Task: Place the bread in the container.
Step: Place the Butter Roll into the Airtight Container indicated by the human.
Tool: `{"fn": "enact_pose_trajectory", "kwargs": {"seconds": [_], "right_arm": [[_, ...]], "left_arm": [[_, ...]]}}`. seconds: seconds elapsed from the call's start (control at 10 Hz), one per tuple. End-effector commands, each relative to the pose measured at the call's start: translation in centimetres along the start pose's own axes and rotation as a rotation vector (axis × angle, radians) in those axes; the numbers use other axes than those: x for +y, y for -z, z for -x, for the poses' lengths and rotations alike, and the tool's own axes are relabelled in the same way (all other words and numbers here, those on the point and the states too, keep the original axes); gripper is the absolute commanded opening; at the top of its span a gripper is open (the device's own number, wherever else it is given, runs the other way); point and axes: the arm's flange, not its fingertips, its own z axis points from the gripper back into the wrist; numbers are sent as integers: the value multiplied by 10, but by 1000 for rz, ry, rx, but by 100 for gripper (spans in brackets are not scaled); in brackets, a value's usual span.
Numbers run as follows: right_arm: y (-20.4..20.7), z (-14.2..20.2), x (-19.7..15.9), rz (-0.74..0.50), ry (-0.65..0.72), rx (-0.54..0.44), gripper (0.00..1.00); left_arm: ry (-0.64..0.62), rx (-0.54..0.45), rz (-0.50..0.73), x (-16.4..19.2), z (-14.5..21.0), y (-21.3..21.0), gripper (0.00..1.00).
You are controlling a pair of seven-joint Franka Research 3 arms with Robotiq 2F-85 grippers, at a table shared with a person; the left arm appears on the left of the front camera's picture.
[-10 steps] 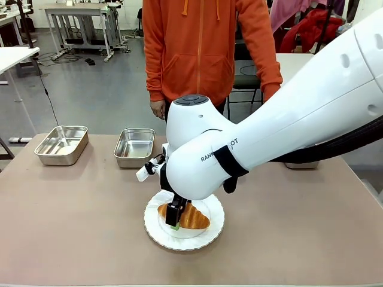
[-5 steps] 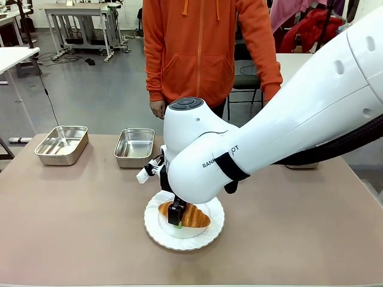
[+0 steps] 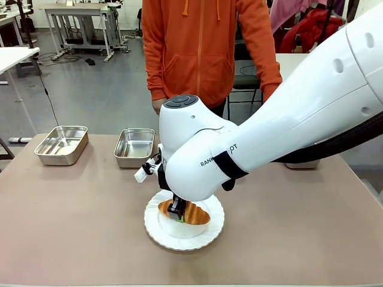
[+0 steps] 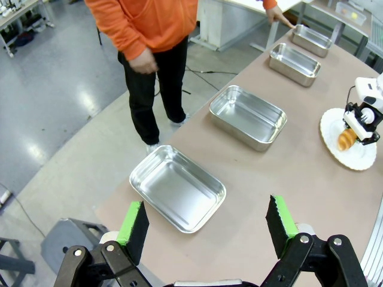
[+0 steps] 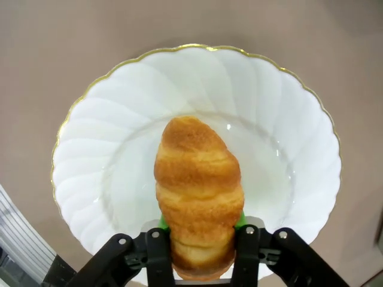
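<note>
Left gripper [image 4: 207, 220] hangs above the left end of the table [image 3: 72, 227] with its jaws wide apart and nothing between the green pads [image 4: 133, 222]. Its wrist view looks along a row of four stainless-steel trays [image 4: 178, 188] lined up beside the table's far edge. In the front view, the leftmost tray [image 3: 61, 144] sits near the far left corner. A second tray [image 3: 134, 147] sits apart from it to the right. A person in an orange hooded top [image 3: 203, 48] stands at the far side, behind the second tray, with one hand [image 3: 157, 107] hanging near the table edge. Nearer the robot, about mid-table, lies a round white scalloped plate [image 3: 157, 230] with a thin gold rim. The bread [image 3: 196, 215], a golden-brown croissant, is on this plate, apart from every tray. Right gripper [image 3: 177, 210] reaches straight down onto the plate and is clamped on the bread. In the right wrist view its two black fingers [image 5: 158, 245] squeeze one end of the croissant [image 5: 198, 179] from both sides, with slivers of green pad showing against the crust. The other end points toward the plate's rim. Whether the bread rests on the plate or is raised slightly cannot be told. The white right arm [image 3: 287, 119] sweeps in from the right, covering much of that half of the table. A sliver of another tray [image 3: 302, 165] shows beneath it.
</note>
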Motion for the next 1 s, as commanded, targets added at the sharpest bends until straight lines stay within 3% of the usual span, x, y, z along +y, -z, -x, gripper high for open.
{"fn": "enact_pose_trajectory", "kwargs": {"seconds": [0.0, 0.2, 0.5, 0.7, 0.9], "right_arm": [[1, 3, -2, 7, 8, -11, 41], [0, 0, 0, 0, 1, 0, 41], [-120, 32, -27, 41, 276, -123, 41], [-192, 81, -78, 87, 426, -154, 41], [-222, 131, -134, 96, 530, -161, 41]], "left_arm": [[6, -7, 3, -1, -2, -2, 100], [6, -7, 3, -1, -2, -2, 100], [6, -7, 3, -1, -2, -2, 100], [6, -7, 3, -1, -2, -2, 100], [6, -7, 3, -1, -2, -2, 100]]}}
